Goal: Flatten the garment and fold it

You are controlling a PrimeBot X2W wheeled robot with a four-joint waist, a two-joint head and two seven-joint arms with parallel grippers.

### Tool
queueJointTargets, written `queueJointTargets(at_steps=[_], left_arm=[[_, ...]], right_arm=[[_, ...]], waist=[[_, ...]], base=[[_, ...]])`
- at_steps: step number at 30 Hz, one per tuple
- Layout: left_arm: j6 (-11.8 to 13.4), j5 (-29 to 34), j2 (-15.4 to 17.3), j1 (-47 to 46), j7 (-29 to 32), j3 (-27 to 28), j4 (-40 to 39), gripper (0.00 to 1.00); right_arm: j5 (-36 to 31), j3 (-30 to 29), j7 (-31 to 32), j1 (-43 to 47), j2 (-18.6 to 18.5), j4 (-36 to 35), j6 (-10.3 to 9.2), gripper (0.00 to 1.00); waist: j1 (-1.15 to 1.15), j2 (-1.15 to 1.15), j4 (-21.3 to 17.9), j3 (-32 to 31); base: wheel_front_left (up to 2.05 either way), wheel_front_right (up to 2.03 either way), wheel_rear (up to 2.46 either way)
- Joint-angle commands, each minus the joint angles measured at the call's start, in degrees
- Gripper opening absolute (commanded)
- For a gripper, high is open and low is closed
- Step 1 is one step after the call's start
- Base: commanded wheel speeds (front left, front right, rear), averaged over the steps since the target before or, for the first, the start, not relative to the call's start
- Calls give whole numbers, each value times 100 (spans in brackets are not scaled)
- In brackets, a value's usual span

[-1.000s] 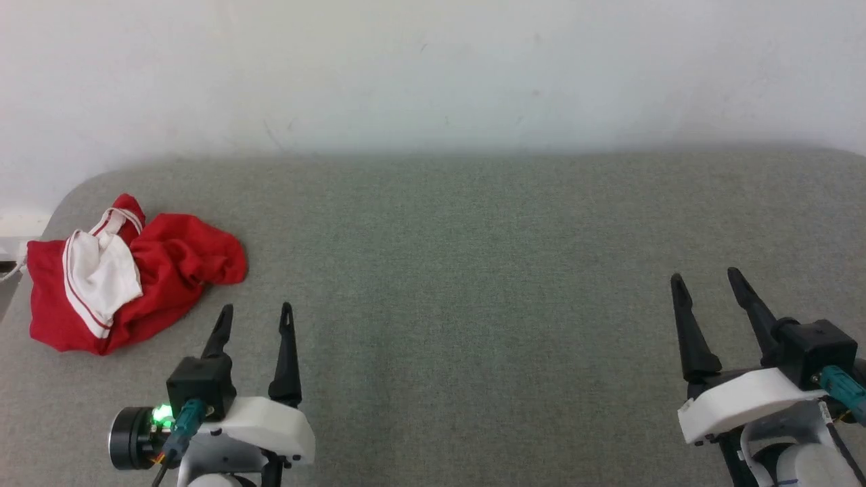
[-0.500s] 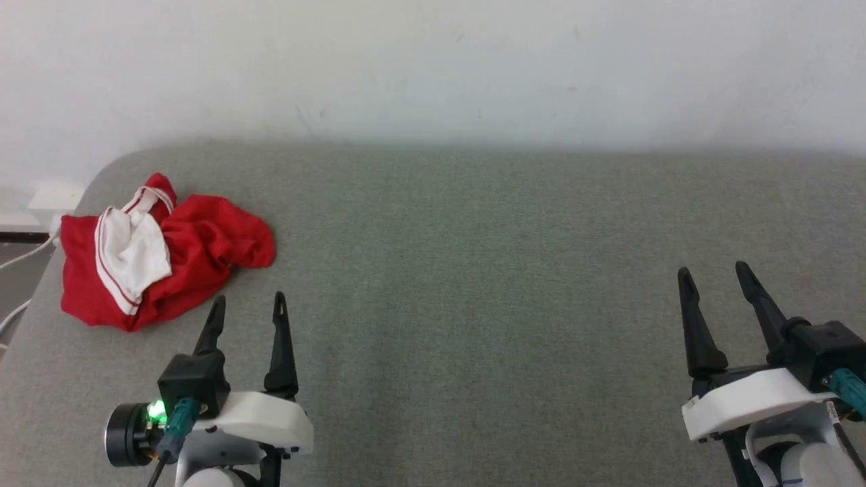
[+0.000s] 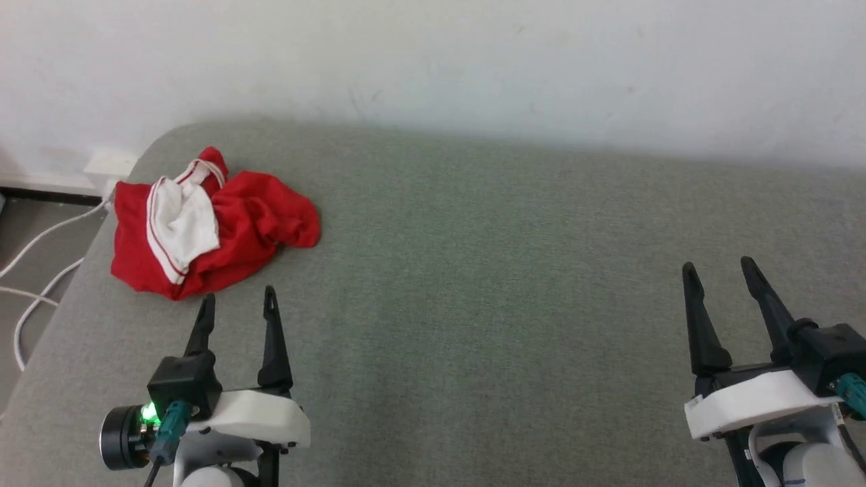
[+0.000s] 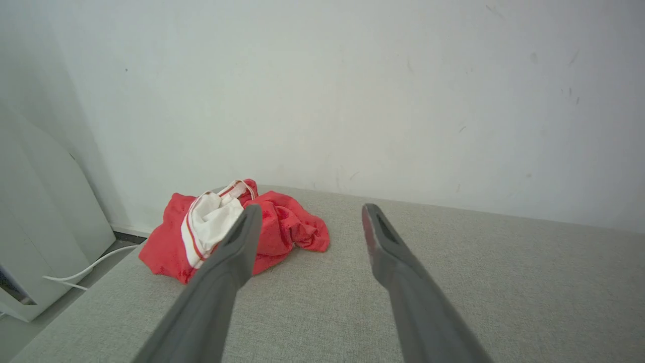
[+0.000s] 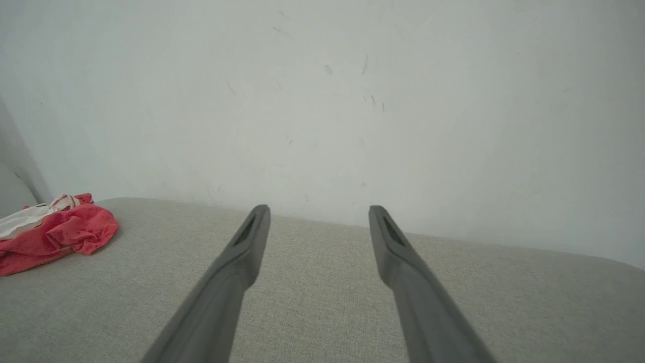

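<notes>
Garment (image 3: pixel 203 226) bunched in a red heap near the far left corner of the grey padded surface (image 3: pixel 473 318), one white sleeve with striped trim lying on top, numerals hidden in the folds. Nothing flattened, no fold begun (task at its very start). Same lumps and same outline as a second ago; no sign of being touched.

Just short of its near edge, the left gripper (image 3: pixel 237 295): fingers spread wide, nothing between them, tips aimed at the heap and apparently clear of the cloth. Height above the upholstery hard to judge.

Well apart to the right, over bare upholstery, the right gripper (image 3: pixel 718 264): likewise spread and empty, with the garment far off at the left edge of its wrist view.

Changed over the last second: the view, not the cloth. Whole head picture slid rightward, foot of the wall (image 3: pixel 433 61) now slanting, floor (image 3: pixel 30 220) and white cable (image 4: pixel 101 260) newly uncovered past the left end of the surface. Reads as a leftward turn of the robot toward the heap, arms carried along, jaws unchanged. A second ago, heap off to the left of the left gripper; now almost straight ahead of its fingers.

Meaning for the task: still the approach, but better lined up. Likely next, a reach by the left gripper for an edge or the sleeve, then a drag toward the middle, within range of both arms for spreading. Right gripper too distant to help yet.
</notes>
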Motion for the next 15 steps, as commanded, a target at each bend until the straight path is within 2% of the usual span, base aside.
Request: queueJointTargets(at_steps=[1, 15], left_arm=[[69, -76, -16, -110, -61, -8, -37, 100], [246, -202, -20, -113, -217, 9, -46, 100]], right_arm=[[54, -16, -59, 106, 13, -48, -3, 100], [101, -58, -215, 144, 16, -71, -3, 100]], waist=[[0, 0, 174, 33], [0, 0, 747, 99]], base=[[0, 0, 0], [0, 0, 0]])
